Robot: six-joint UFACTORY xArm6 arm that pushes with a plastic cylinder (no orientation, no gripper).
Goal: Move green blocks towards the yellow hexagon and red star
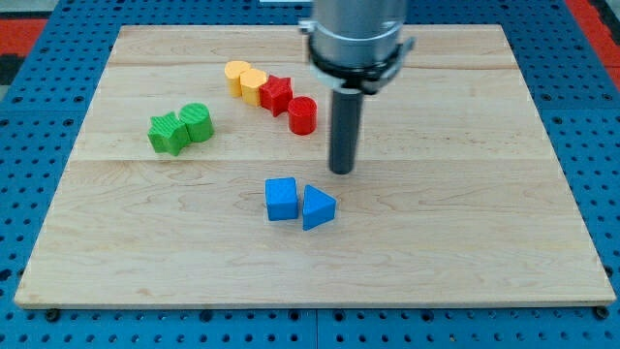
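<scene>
Camera view: my tip [341,171] sits well right of the green blocks [180,128], away from them. No claw exists. Yellow hexagon [254,86] and red star [276,94] lie up-right of them.

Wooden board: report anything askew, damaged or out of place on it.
Nothing stands out. All blocks sit flat on the wooden board, undamaged, in three clusters. My tip rests on bare wood right of the red cylinder, above the blue blocks.

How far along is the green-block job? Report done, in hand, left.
Done: nothing visible; the green star and green cylinder sit together at the view's left, apart from the yellow hexagon and red star. In hand: my tip touches no block. Left: pushing both greens rightward.
</scene>
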